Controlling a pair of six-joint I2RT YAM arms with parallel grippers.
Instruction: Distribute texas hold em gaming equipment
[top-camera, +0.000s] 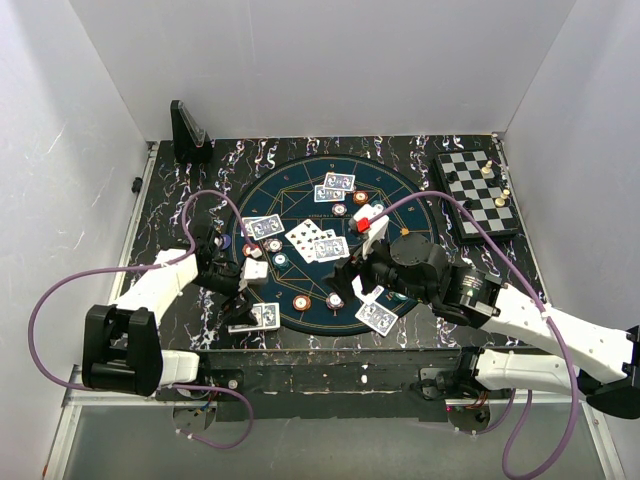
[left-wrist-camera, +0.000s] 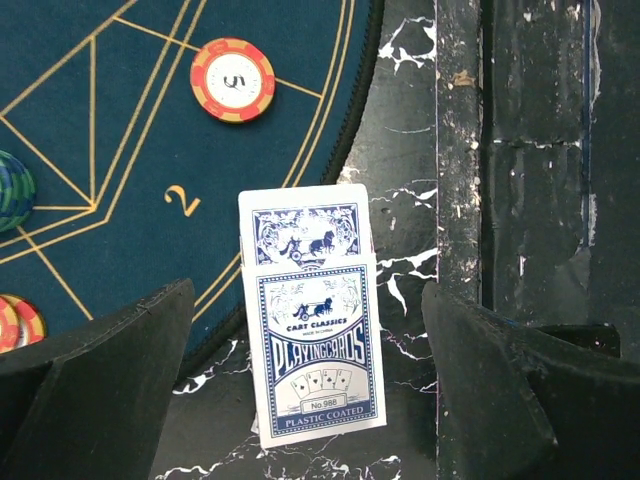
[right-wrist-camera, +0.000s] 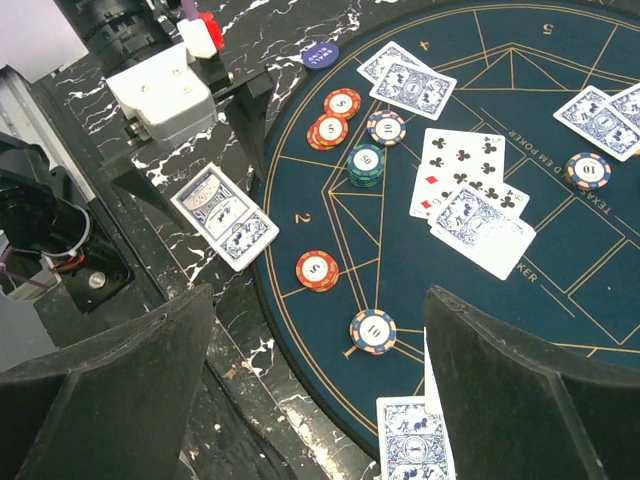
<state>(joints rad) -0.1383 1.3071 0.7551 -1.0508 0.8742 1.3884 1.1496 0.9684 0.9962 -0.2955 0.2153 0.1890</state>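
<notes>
**Step in hand.** The work concerns the card box (left-wrist-camera: 312, 330) at the near-left rim of the round mat (left-wrist-camera: 120, 150). The box lies flat. Its upper end overlaps the mat's edge beside the printed numeral 2, and the rest sits on the marbled worktop (left-wrist-camera: 400, 120). The left end effector (left-wrist-camera: 307, 288) hangs directly above it with both fingers (left-wrist-camera: 110, 390) spread wide. The box sits in the gap, clear of either pad, so nothing is gripped. Whether this is a release or an approach cannot be told.

The right end effector (right-wrist-camera: 318, 300) hovers over the near part of the mat, its fingers likewise apart and empty.

**Progress.** Distribution appears well advanced. Blue-backed playing cards (right-wrist-camera: 408, 80) lie in pairs at several seats, and face-up cards (right-wrist-camera: 455, 165) lie in the centre. Striped chips are spread across the mat, among them an orange chip (left-wrist-camera: 233, 79) just inside the rim near the box.

**Next move.**
- If the box is judged placed, the left arm calls for a straight vertical lift so that neither finger drags it off the rim.
- If it must be shifted, the fingers should descend until the pads reach the worktop on both long sides, then close across the narrow width. The box is thin and flat, so a high grip is likely to slip over it.
</notes>
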